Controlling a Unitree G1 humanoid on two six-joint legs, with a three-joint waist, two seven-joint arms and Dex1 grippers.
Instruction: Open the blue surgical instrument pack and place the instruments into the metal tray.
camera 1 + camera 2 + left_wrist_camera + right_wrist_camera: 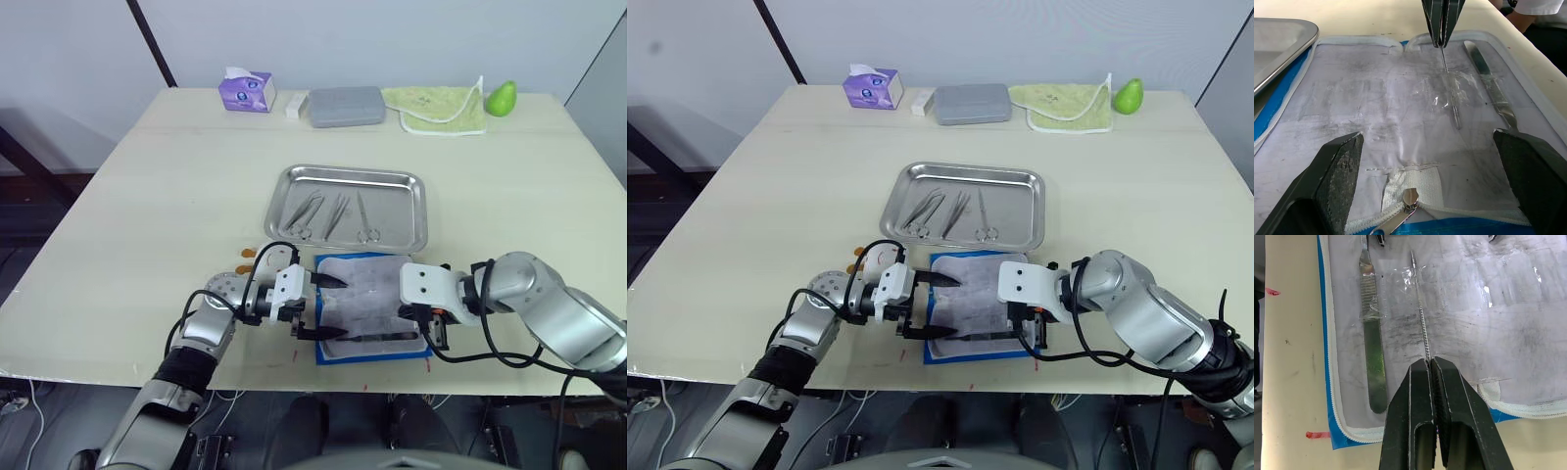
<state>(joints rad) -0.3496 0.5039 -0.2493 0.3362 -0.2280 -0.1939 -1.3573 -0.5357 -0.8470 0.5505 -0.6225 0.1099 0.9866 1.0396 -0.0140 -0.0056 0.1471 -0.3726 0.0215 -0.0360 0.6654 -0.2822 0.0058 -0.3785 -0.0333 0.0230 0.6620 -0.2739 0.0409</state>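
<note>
At the desk's near edge the pack (370,305) is lying unzipped; the left claw (318,307) is spreading wide to pin it, the right claw (1430,363) is pinching a thin probe (1420,308) – bound for the tray (421,211) behind

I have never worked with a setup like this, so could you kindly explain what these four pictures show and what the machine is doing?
It is a humanoid robot with two arms, each ending in a gripper of two black fingers. Two pictures come from cameras in its head, looking down at a pale wooden table; the other two come from cameras on its wrists.

In front of it lies the opened blue surgical instrument pack with its whitish inner sheet. The right gripper is shut on a thin needle-like metal probe; a flat silver scalpel handle lies beside it. The left gripper hangs open over the pack. Behind sits the shiny steel tray, holding several slender scissor-like instruments.
</note>
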